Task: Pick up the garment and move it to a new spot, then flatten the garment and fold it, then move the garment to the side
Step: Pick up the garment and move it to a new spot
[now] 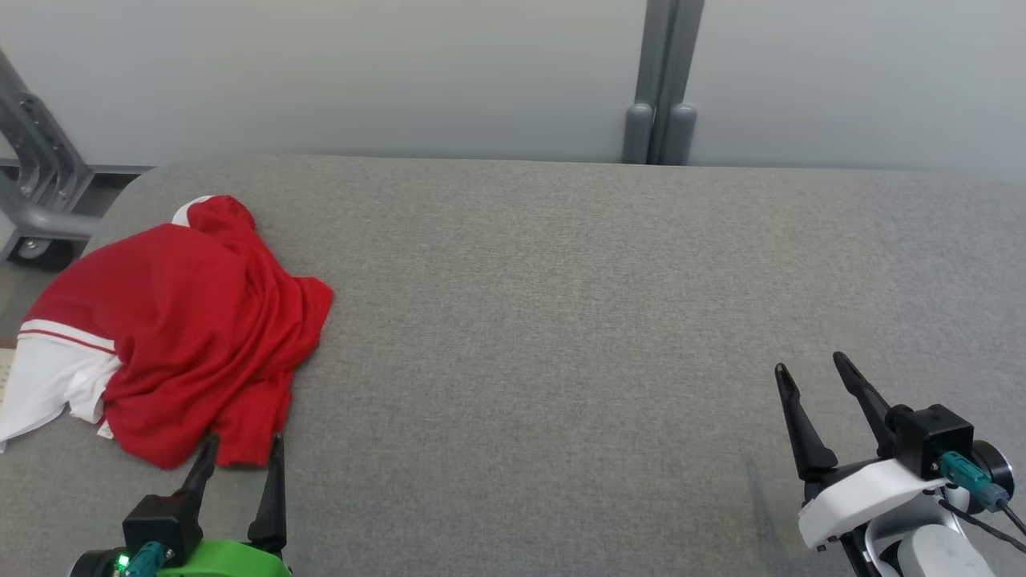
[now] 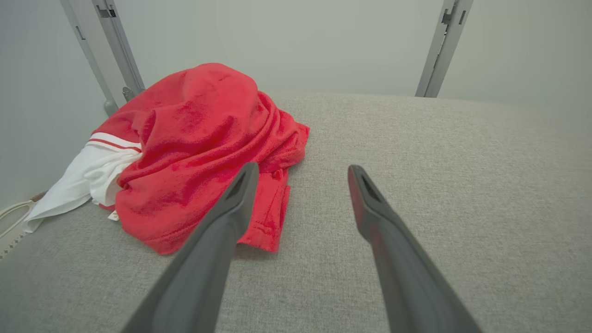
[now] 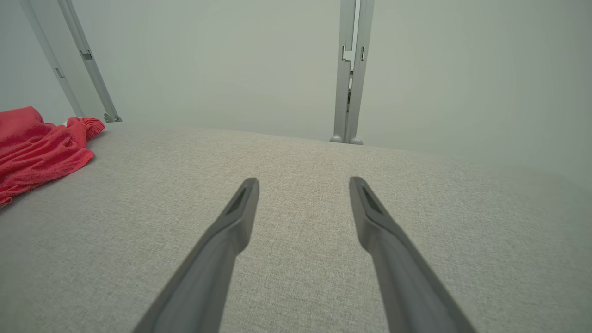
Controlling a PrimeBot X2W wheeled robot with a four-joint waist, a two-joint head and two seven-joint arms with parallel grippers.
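The garment is a red shirt with a white, red-striped part, lying crumpled in a heap at the left end of the grey table. Its white part hangs toward the table's left edge. My left gripper stands open just in front of the heap's near hem, fingertips at the cloth's edge, nothing between them. From the left wrist, the garment fills the left half, with the left gripper open beside its near corner. My right gripper is open over bare table at the lower right, far from the garment.
A grey upright post stands behind the table's far edge, and a grey metal frame with a caster sits off the far left corner. A pale wall runs behind. Bare table stretches between the garment and the right gripper.
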